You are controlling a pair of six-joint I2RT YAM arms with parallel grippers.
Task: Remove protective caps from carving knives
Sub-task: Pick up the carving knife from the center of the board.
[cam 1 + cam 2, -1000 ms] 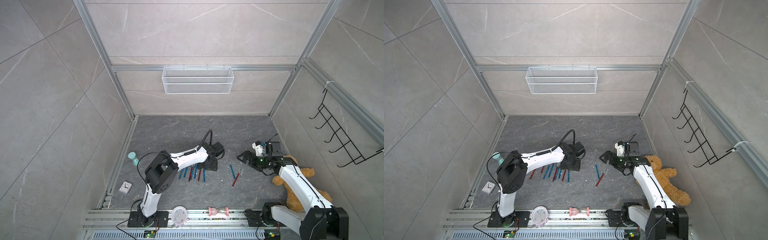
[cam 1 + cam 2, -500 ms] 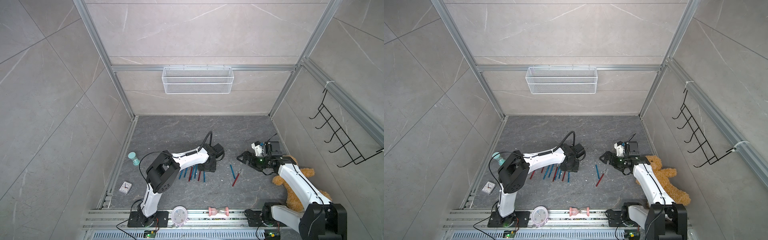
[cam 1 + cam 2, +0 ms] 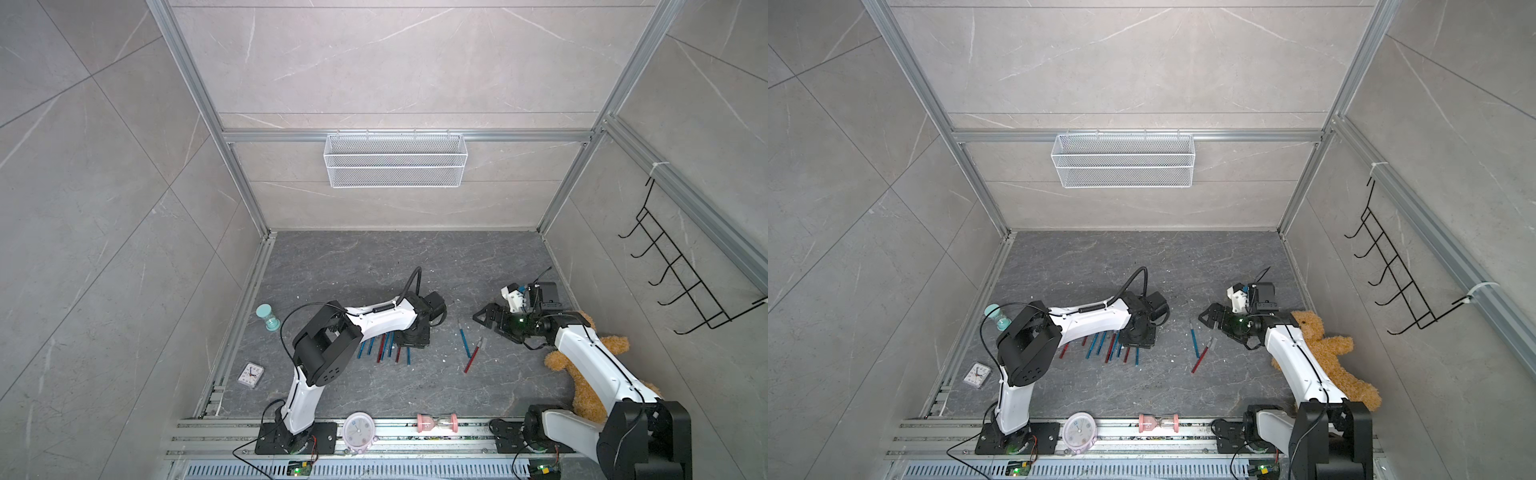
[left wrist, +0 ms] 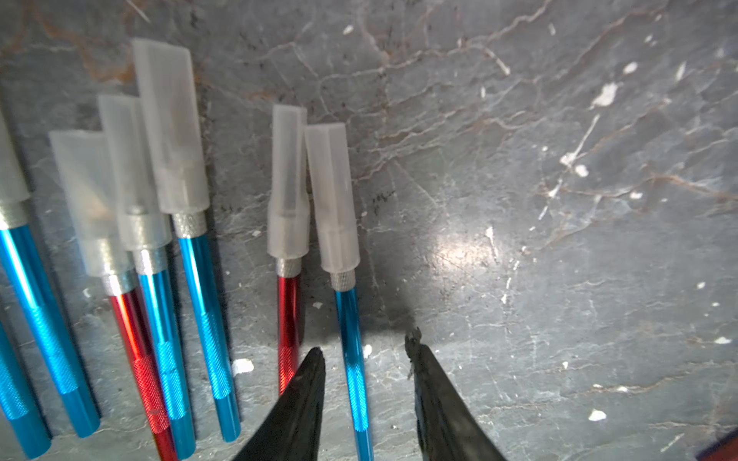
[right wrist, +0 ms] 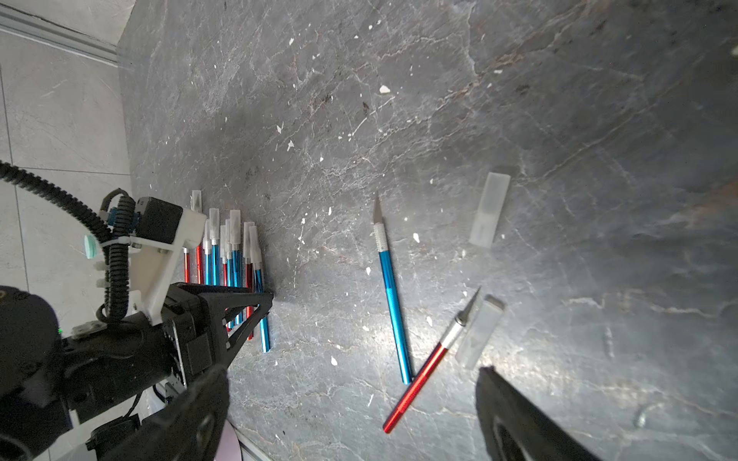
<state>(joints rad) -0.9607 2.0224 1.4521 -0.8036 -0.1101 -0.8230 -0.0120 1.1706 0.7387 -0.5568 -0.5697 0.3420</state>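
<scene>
Several capped carving knives (image 3: 384,347) with red and blue handles lie in a row under my left gripper (image 3: 409,338). In the left wrist view, my left gripper (image 4: 365,346) straddles the handle of the outermost blue knife (image 4: 348,319). Its jaws are partly closed, with a gap on each side of the handle. That knife wears its translucent protective cap (image 4: 333,199). My right gripper (image 5: 350,373) is wide open and empty above the floor. Near it lie an uncapped blue knife (image 5: 393,303), an uncapped red knife (image 5: 419,383) and two loose caps (image 5: 490,209) (image 5: 479,331).
A teddy bear (image 3: 598,374) lies beside the right arm. A teal hourglass (image 3: 268,316) and a small clock (image 3: 250,375) sit at the left edge. A round pink clock (image 3: 358,432) and a pink hourglass (image 3: 437,423) stand on the front rail. White specks dot the floor.
My left gripper's jaws have drawn closer together over the row of knives. The right arm has hardly moved.
</scene>
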